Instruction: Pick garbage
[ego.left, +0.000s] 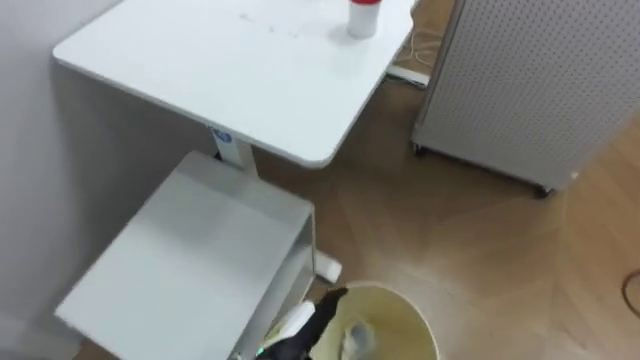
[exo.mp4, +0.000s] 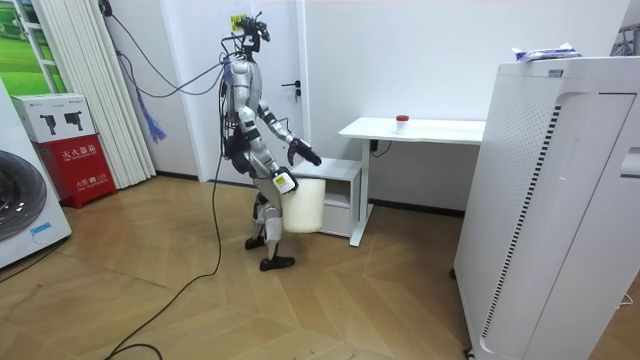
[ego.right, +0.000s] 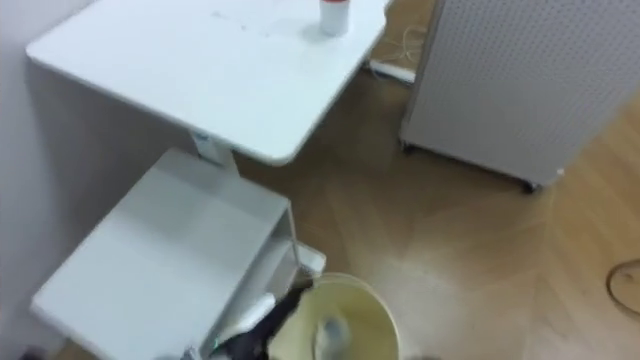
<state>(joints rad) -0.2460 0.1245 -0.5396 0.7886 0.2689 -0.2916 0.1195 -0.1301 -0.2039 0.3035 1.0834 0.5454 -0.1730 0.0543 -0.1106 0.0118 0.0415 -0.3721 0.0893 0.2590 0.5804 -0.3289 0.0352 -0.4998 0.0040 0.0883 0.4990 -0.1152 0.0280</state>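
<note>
Bin (ego.left: 398, 296) beside cabinet (ego.left: 200, 240) — desk-leg label (ego.left: 222, 137) unreadable

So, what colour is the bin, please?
The bin is pale cream, clearest in left eye view.

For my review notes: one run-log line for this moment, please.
robot: standing by desk and cabinet | left hand: at bin rim | bin: pale scrap inside
</note>
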